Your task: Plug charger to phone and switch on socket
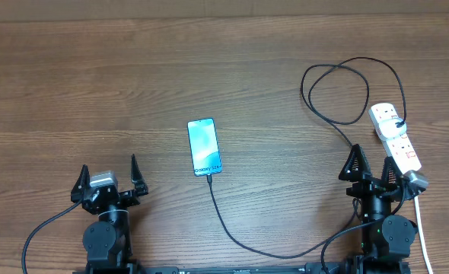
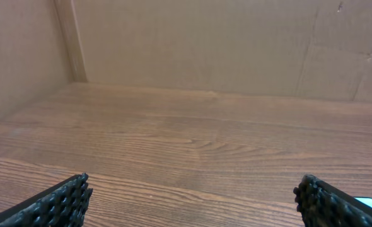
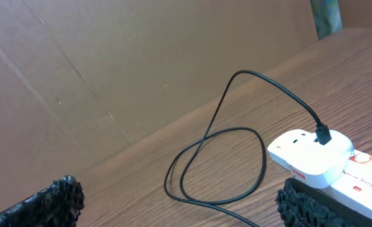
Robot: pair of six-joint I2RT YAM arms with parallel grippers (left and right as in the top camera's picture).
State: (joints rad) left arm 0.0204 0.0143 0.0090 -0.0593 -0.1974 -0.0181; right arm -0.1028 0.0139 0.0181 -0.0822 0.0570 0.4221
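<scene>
thin black charger cable (image 1: 232,232) looked plugged into slim cyan-screen phone (image 1: 204,146), so left gripper (image 1: 109,172) & right gripper (image 1: 373,163) sat spread at near edge, white red-switched power strip (image 1: 396,137) by right edge prob nxt.

Soft, even, warm light covers all three views, leaving a mild sheen on the wooden table (image 1: 209,76). The cable (image 3: 239,73) casts only a thin, faint shadow. The overhead view is sharp; in both wrist views the near black fingers (image 2: 60,202) look slightly blurred, and the phone (image 1: 204,144) screen glows bright
</scene>
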